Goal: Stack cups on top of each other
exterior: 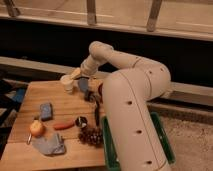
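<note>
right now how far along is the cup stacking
Done: nothing is stacked yet. The white cup and the grey-blue cup stand side by side at the far edge of the table.
In hand: the claw is just above and between the two. It holds neither.
Left: lift one cup and set it on the other.
</note>
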